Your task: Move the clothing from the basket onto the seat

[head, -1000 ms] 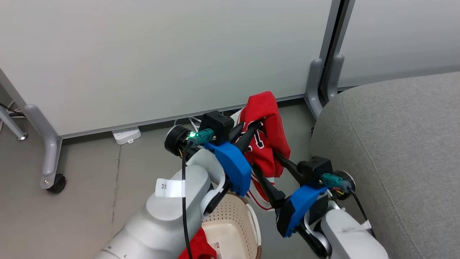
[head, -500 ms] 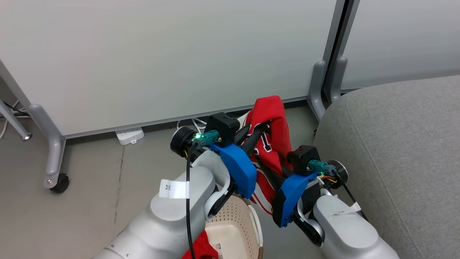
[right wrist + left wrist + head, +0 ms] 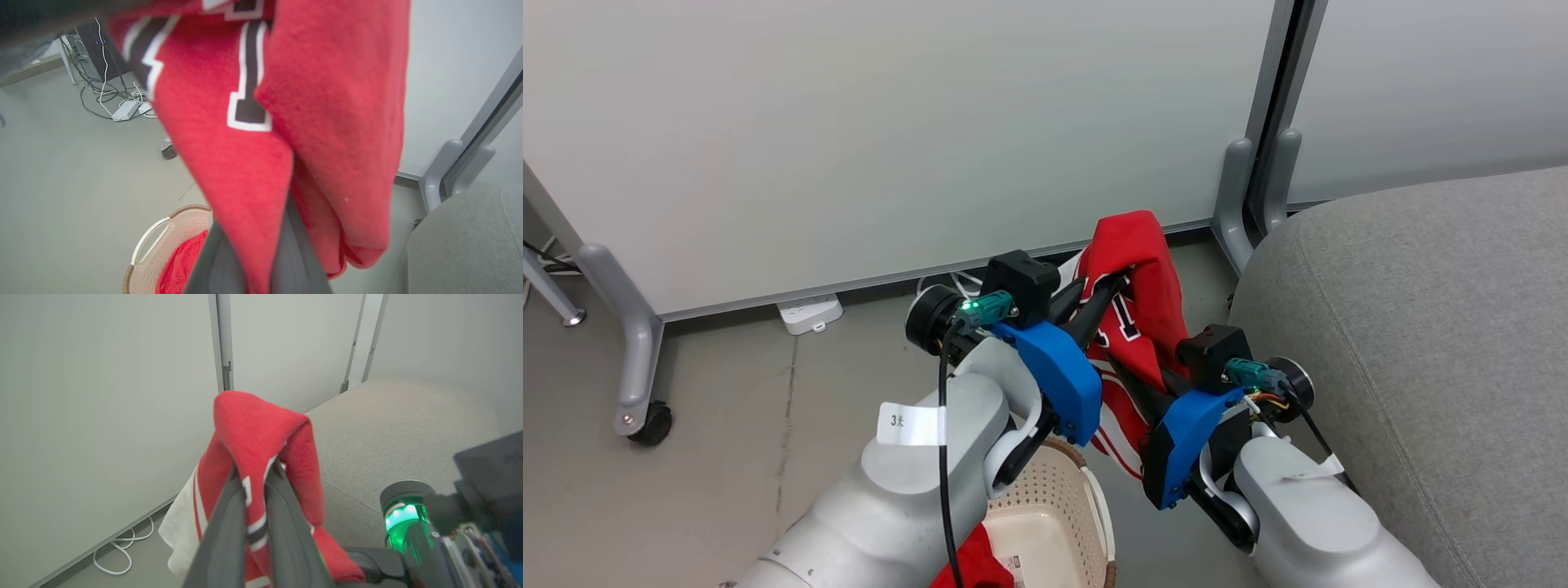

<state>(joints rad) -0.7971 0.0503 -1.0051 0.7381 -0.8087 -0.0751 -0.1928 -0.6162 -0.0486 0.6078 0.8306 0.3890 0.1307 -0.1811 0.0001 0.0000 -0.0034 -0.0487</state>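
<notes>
Wall panels point(image 3: 890, 122): big pale partitions on grey metal legs, running across the back behind everything.
Seat point(image 3: 1437, 327): huge grey fabric sofa seat on the right with a rounded edge, nothing red on it.
Floor point(image 3: 727, 425): plain grey-beige, with the basket sitting on it.
Left gripper point(image 3: 1094, 298): raised in the middle of the head view, blue cover and a green light on the wrist. Jaws are clamped on the jersey; the wrist view shows striped trim pinched between the two dark fingers.
Right gripper point(image 3: 1131, 384): just below and right of the left one, reaching into the same cloth. Tips are buried under fabric, but the fingers sit close together with red cloth squeezed between them, so it looks clenched on the jersey too.
Jersey point(image 3: 1143, 278): bright red with white and black trim, held up in the air by both arms, draped over the left fingers. It's above the floor between basket and seat, near the seat's edge but not touching it.
Basket point(image 3: 1086, 498): cream, perforated, brown rim, low in the frame under the left arm.
Red garment point(image 3: 184, 261): second red piece, lying inside the basket.
Power strip point(image 3: 809, 313): white, on the floor by the partition.
Caster point(image 3: 652, 425): small black wheel on the left panel leg.
</notes>
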